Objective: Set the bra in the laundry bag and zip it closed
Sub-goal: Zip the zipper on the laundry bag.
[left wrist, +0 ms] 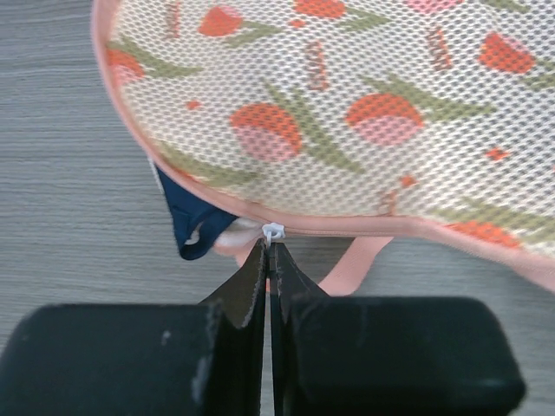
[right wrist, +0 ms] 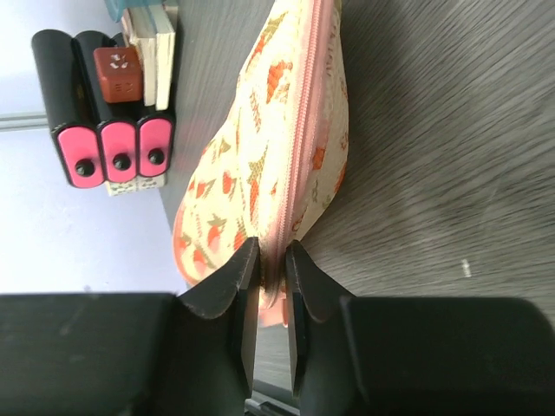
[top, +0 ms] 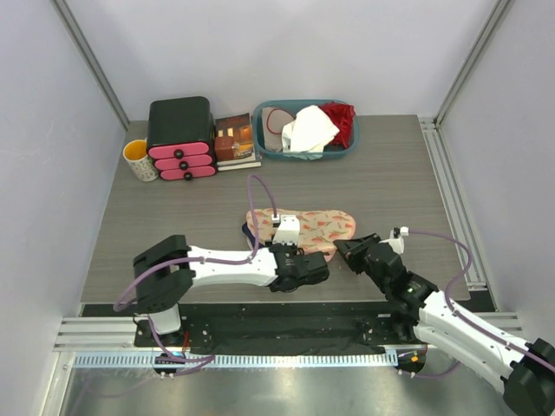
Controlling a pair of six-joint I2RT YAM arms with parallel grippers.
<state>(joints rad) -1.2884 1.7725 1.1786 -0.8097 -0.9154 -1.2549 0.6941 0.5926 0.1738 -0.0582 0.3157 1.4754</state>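
The laundry bag (top: 305,225) (left wrist: 347,104) (right wrist: 269,147), cream mesh with a reddish floral print and pink zipper trim, lies at the table's near middle. A navy piece of the bra (left wrist: 186,221) pokes out from under its left near edge; the remainder of the bra is hidden inside. My left gripper (top: 279,250) (left wrist: 269,251) is shut on the white zipper pull (left wrist: 272,231) at the bag's near rim. At the bag's right end, my right gripper (top: 347,250) (right wrist: 272,251) is closing on the pink zipper rim, which is between its fingers.
At the back stand a teal basket (top: 269,147) holding a white cloth (top: 308,128) and a red garment (top: 344,121), a black drawer unit with pink drawers (top: 180,139) (right wrist: 104,147), books (top: 234,139) and a mug (top: 139,160). A pink strap loop (left wrist: 355,264) lies beside the left fingers.
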